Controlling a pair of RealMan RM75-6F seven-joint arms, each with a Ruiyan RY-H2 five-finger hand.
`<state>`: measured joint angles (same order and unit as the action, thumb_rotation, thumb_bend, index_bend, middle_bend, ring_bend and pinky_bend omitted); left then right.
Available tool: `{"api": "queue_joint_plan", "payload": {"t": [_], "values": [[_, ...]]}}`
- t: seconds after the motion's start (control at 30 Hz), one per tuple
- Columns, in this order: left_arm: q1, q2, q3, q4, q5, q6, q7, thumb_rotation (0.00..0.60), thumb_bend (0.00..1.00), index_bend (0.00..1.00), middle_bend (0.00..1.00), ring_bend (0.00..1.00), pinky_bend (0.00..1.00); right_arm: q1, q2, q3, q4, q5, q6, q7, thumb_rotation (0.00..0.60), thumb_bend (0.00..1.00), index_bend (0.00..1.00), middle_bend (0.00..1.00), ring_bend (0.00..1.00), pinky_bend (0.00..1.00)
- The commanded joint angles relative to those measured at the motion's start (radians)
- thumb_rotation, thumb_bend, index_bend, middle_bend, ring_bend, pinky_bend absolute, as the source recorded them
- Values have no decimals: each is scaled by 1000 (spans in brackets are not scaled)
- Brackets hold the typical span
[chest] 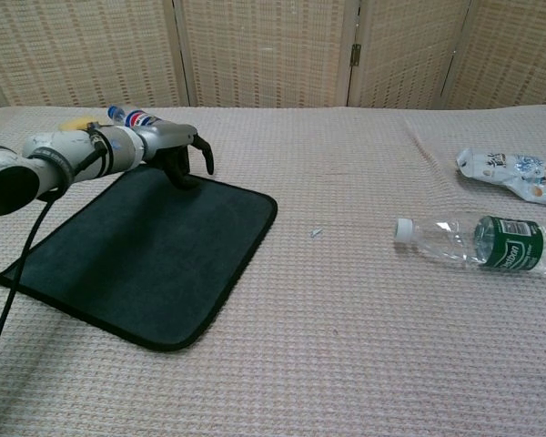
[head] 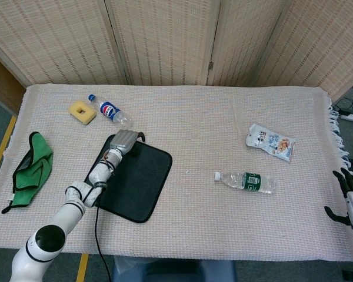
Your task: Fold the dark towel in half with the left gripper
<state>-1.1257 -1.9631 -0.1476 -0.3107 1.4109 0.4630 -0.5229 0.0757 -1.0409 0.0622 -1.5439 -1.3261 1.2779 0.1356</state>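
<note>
- Your left robot hand hovers over the far corner of the dark towel, fingers curled, holding nothing.
- The towel lies flat on the table; pinch too shallow and the edge may slip.

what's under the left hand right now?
The left hand hangs over the far edge of the dark towel, fingers curled down. The towel lies flat, unfolded, on the table cloth. Whether the fingers touch it cannot be seen.

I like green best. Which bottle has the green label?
The bottle with the green label lies right of the dark towel. The other bottle, beside the yellow sponge, has a blue label.
</note>
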Motion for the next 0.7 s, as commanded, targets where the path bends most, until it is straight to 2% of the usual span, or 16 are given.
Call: {"api": "queue_joint_plan", "payload": {"t": [0.03, 0.47, 0.7], "values": [[-6, -11, 12, 18, 11, -6, -22, 600, 488, 364, 1000, 1000, 1000, -1, 0, 1, 1, 2, 0, 1, 600, 348, 0, 0, 0, 0], [-14, -42, 41, 77, 31, -39, -69, 600, 488, 380, 1000, 1000, 1000, -5, 5, 0, 2, 0, 0, 15, 600, 348, 0, 0, 0, 0], [-9, -51, 45, 95, 33, -21, -82, 600, 486, 482, 1000, 1000, 1000, -8, 6, -2, 2, -4, 3, 17, 600, 348, 0, 0, 0, 0]]}}
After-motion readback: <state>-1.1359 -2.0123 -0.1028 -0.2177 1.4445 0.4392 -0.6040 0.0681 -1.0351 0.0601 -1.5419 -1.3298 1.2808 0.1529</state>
